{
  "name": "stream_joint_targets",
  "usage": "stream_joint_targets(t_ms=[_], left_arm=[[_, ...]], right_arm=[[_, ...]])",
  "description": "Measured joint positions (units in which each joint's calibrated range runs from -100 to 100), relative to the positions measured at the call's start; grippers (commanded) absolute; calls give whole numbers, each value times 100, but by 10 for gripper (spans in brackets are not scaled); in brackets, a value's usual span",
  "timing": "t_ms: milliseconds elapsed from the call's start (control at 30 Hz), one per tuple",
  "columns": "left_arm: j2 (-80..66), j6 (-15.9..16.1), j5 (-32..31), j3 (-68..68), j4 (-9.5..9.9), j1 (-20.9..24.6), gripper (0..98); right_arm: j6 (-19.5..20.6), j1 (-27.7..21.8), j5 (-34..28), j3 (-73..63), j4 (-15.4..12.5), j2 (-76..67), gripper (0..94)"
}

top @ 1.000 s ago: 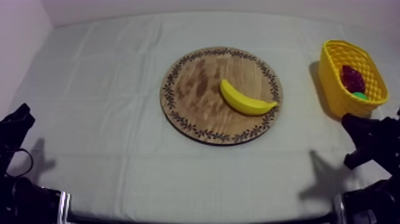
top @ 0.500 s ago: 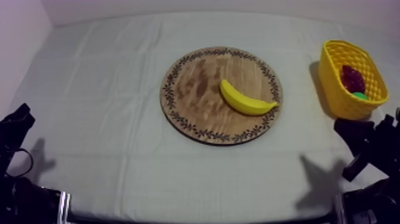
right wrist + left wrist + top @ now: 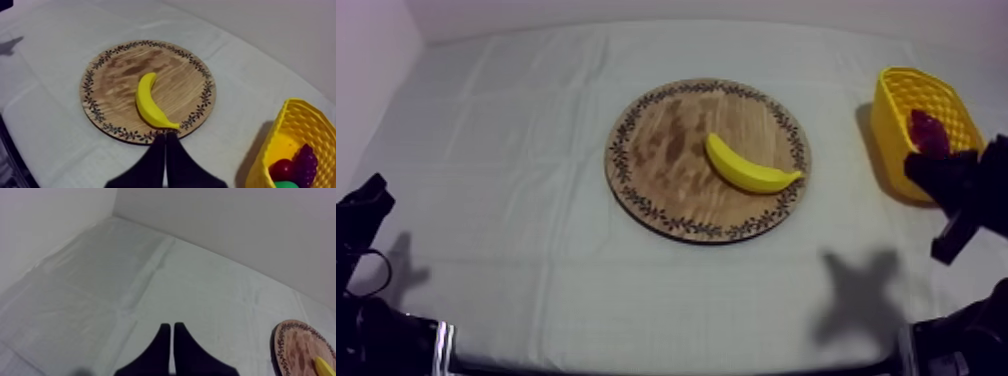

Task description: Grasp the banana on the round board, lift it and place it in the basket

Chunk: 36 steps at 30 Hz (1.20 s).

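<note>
the worktop [image 3: 566, 300] lies under a grey-white cloth [image 3: 506, 190] creased in soft folds, and plain pale walls [image 3: 225, 233] close it in at the back and along one side. near the middle lies the round wooden board with a dark leaf-patterned rim [image 3: 666, 150], its grain a blotchy brown. the smooth, curved yellow toy banana [image 3: 748, 171] lies flat on the board, on the half nearer the basket, with one tip close to the rim. the yellow plastic basket with lattice walls [image 3: 892, 105] stands at the right side, apart from the board. inside it sit a dark purple bunch of grapes [image 3: 306, 161] and a small red fruit [image 3: 281, 169] touching the grapes.

the left gripper [image 3: 172, 328] sits low over bare cloth, its black fingers pressed together in a narrow wedge. the right gripper [image 3: 166, 136] is raised just in front of the basket and points at the board's near rim. its fingers are likewise pressed together on nothing.

compared with half a second ago, the right arm has risen from the lower right edge and now partly covers the basket's near wall. its shadow [image 3: 856, 295] has slid leftward on the cloth. banana, board, basket and left arm are as before.
</note>
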State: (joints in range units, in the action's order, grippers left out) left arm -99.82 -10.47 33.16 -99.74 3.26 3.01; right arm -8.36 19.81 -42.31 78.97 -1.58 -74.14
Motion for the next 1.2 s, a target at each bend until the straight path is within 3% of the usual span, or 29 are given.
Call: stream_joint_targets(t_ms=[300, 733, 867, 967, 1200], left_arm=[[0, 0, 0, 0, 0, 0, 1], [0, 0, 0, 0, 0, 0, 1], [0, 0, 0, 0, 0, 0, 1], [0, 0, 0, 0, 0, 0, 1], [0, 0, 0, 0, 0, 0, 1]], right_arm=[[-114, 98, -1875, -2610, -16, 2127, 6], [-227, 686, -3996, -5624, 430, 4950, 6], [-313, 930, -4584, -6428, 581, 5802, 44], [-322, 1002, -4959, -6882, 596, 6341, 58], [-81, 911, -5112, -7272, 702, 7101, 97]])
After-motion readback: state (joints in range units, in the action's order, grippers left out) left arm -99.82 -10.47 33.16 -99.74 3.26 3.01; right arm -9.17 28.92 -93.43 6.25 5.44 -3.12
